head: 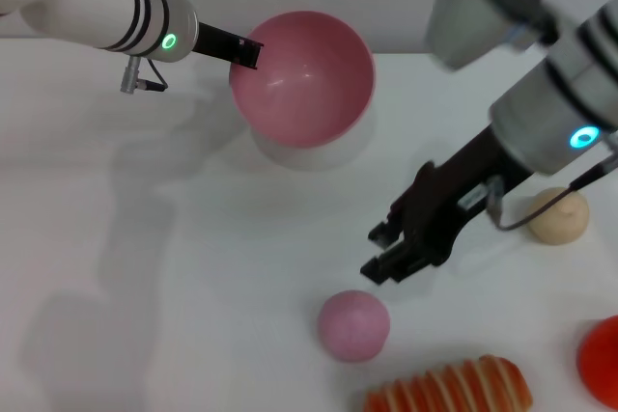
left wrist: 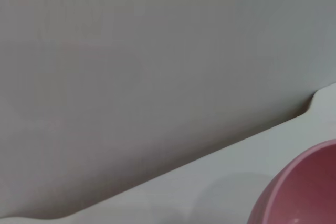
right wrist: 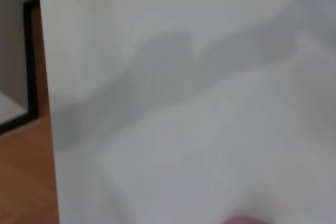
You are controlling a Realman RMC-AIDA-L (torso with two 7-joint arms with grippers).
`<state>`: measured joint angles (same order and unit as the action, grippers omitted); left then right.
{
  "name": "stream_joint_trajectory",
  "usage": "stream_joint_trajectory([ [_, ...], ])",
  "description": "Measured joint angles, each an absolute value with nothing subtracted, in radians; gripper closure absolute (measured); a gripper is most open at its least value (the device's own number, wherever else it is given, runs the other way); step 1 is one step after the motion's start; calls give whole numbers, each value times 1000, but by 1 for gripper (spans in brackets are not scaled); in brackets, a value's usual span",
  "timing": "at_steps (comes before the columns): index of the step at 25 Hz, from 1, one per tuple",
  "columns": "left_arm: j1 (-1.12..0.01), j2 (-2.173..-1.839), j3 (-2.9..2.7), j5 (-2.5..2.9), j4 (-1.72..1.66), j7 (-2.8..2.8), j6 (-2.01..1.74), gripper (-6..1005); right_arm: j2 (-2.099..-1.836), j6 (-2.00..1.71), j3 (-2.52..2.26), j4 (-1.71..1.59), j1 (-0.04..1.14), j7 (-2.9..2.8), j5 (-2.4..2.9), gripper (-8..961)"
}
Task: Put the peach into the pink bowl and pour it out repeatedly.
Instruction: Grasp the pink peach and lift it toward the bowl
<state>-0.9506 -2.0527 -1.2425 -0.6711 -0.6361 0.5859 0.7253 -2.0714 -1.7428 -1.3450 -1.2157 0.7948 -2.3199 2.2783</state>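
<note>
Beige ball (head: pixel 558 215) beside right gripper (head: pixel 383 252)

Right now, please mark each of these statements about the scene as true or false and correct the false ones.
1. The peach lies inside the pink bowl. False: it lies on the white table, and the bowl holds nothing.
2. The left gripper holds the pink bowl at its rim, lifted and tilted. True.
3. The right gripper is shut on the peach. False: it is open, above the table and apart from the peach.
4. A beige ball lies on the table on the robot's right side. True.
5. The striped bread toy lies beside the bowl. False: it lies at the near edge, next to the peach.
</note>
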Motion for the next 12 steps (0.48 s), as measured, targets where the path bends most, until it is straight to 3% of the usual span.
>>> stream_joint_trajectory([
  [12, -937, -2060, -1249, -672, -638, 595, 714, 941, -2076, -1551, -1582, -1040, 810, -2365, 2275, 571],
])
